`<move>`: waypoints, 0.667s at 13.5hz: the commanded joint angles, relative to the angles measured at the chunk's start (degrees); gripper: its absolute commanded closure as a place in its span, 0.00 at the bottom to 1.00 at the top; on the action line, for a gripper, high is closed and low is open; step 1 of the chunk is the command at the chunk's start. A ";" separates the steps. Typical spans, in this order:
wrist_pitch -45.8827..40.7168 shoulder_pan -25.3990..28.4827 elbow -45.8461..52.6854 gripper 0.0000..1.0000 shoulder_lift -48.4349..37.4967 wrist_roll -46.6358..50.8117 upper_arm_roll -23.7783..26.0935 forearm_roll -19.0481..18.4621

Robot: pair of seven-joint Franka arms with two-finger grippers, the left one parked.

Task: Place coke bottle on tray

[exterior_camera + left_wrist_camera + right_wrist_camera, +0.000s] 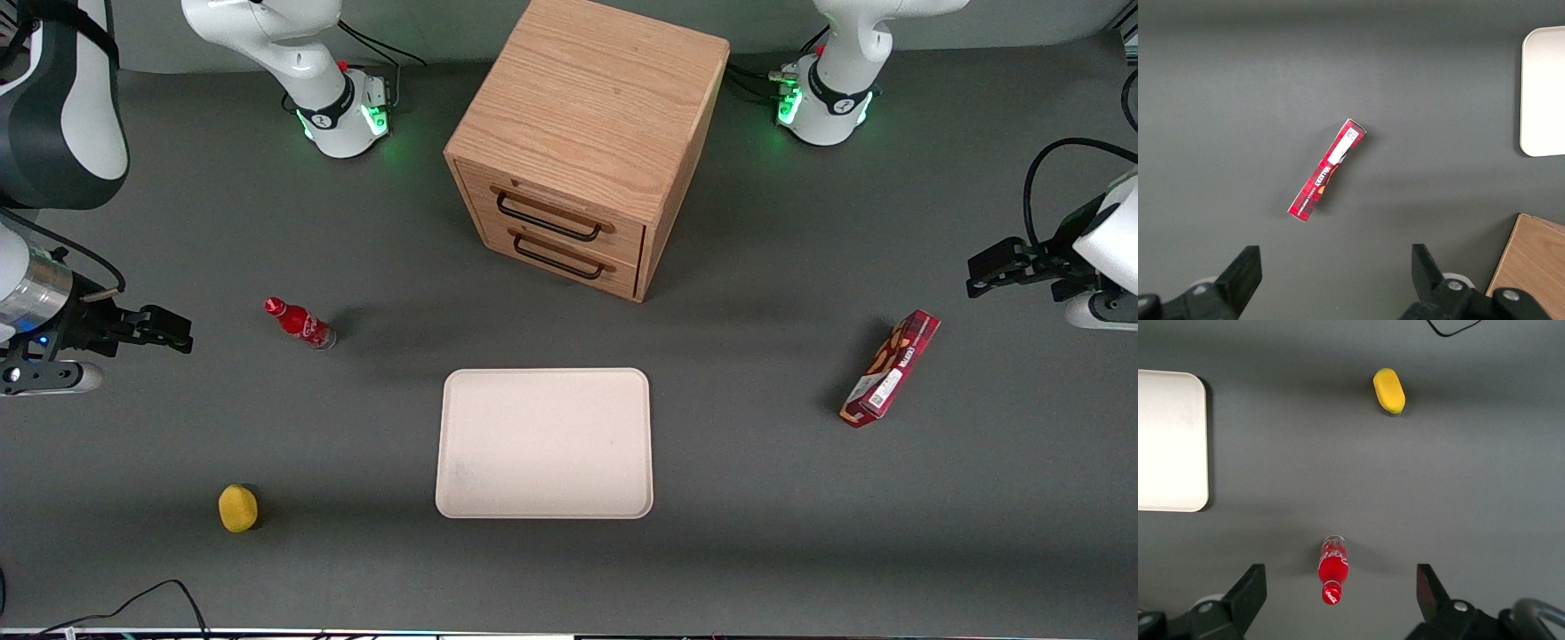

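End effector (1340, 593) spread wide, holding nothing, hovering above the table (756, 498) at the working arm's end.

Coke bottle (300, 323) lies on its side on the table, untouched, clear of both fingers (1248, 593); in the wrist view it sits between them, cap toward the camera. Tray (544, 443) lies flat mid-table, nearer the front camera than the wooden drawer cabinet (582, 147), well apart from the bottle. Yellow fruit-like object (237, 508) sits nearer the front camera than the bottle. Red snack box (890, 368) lies toward the parked arm's end.
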 commanded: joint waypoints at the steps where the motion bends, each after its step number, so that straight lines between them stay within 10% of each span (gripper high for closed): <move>1: 0.36 0.75 -0.08 0.00 -0.40 1.48 -0.79 1.26; 9: 0.27 0.48 -0.25 0.00 -0.40 1.40 -0.79 1.26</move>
